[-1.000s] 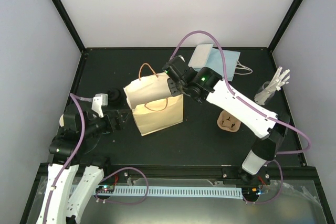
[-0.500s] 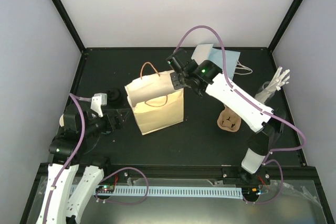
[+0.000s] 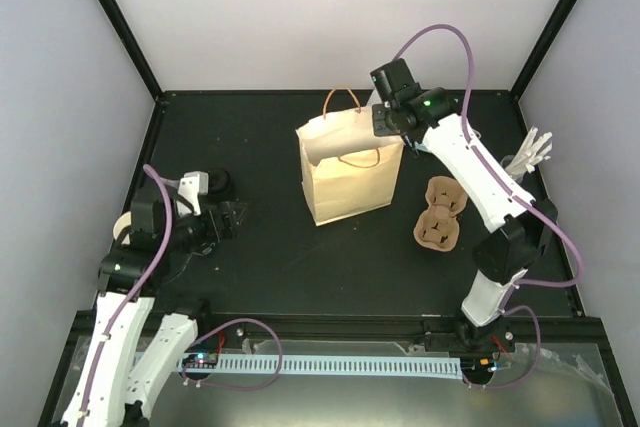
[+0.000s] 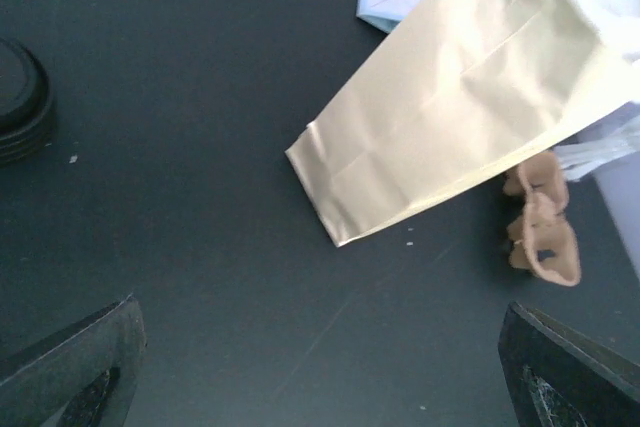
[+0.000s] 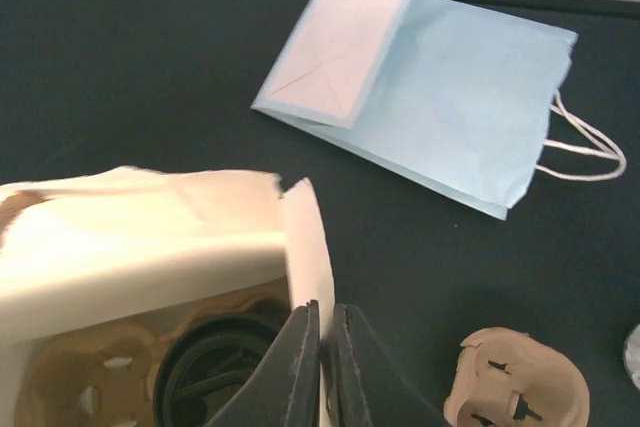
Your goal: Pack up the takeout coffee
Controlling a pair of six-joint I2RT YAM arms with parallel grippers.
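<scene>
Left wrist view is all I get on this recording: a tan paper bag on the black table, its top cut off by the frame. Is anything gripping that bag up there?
Observer: Yes. The right pincer is shut on the top rim of the tan paper bag, as the right wrist view shows.
Operator: Can you see whether the coffee is inside?
Observer: The right wrist view looks down into the open bag and shows a round black plastic lid low inside it. Nothing below the lid shows, so I cannot confirm the cup itself.
</scene>
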